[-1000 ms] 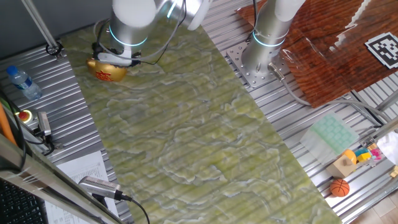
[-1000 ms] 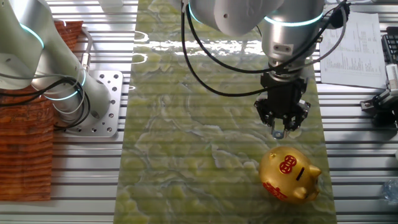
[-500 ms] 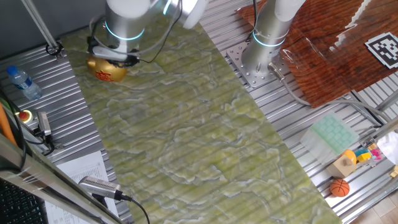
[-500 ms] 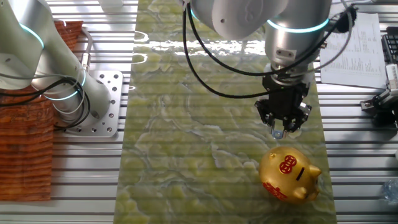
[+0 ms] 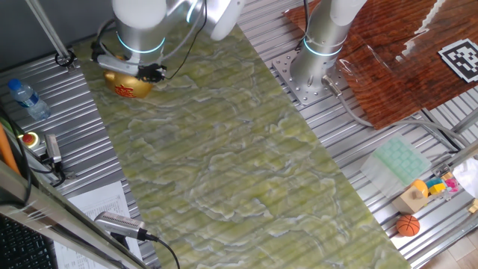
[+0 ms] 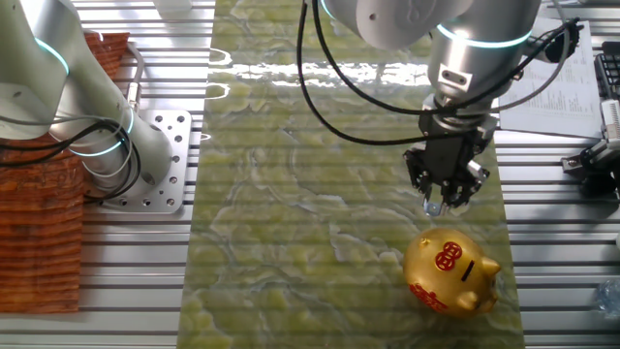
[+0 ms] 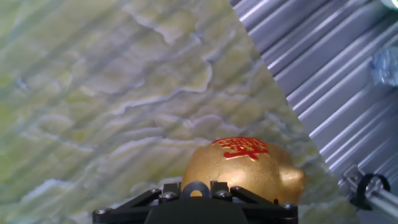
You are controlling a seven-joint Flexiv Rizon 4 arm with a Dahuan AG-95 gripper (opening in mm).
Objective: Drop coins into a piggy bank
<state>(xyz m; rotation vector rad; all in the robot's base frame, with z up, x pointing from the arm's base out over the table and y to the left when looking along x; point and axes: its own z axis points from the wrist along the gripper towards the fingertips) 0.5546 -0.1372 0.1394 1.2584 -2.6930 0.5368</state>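
Note:
The gold piggy bank (image 5: 128,84) with red markings stands near a corner of the green marbled mat; it also shows in the other fixed view (image 6: 450,273), slot on top, and in the hand view (image 7: 242,168). My gripper (image 6: 441,204) hangs just above and beside the pig, fingers pointing down. In the hand view the gripper (image 7: 195,188) is shut on a small dark grey coin (image 7: 195,185) held upright between the fingertips, right over the pig's back. In the one fixed view the arm's wrist (image 5: 131,63) hides the fingers.
A second arm's base (image 5: 317,60) stands on the metal table beside the mat. A water bottle (image 5: 28,99) lies near the pig. A green tray (image 5: 399,161), small toys and an orange basketball (image 5: 408,225) sit at the far corner. Papers (image 6: 542,78) lie beside the mat.
The arm has turned the gripper a little with the coin, staying in the same place by the pig. The pig has not moved.

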